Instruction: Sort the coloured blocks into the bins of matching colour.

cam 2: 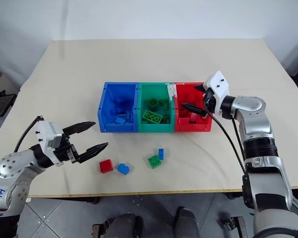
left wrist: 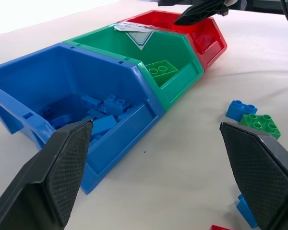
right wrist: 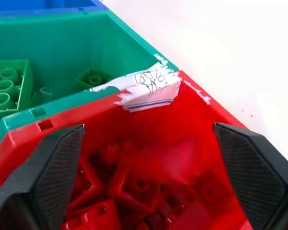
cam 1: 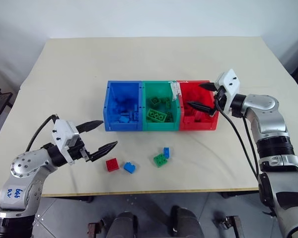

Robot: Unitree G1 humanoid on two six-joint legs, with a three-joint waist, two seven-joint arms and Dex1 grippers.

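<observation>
The three bins sit joined in a row mid-tabletop [cam 1: 64,64]: blue bin [cam 1: 123,106], green bin [cam 1: 160,106], red bin [cam 1: 198,105], each with bricks of its own colour inside. The right claw [cam 1: 202,95] hangs over the red bin, spread wide and empty. The left claw [cam 1: 101,136] hovers near the front edge, wide open, holding nothing. Loose in front of the bins lie a red block [cam 1: 111,164], two blue blocks [cam 1: 129,167] [cam 1: 166,152] and a green block [cam 1: 160,159], which seems to touch the second blue one.
</observation>
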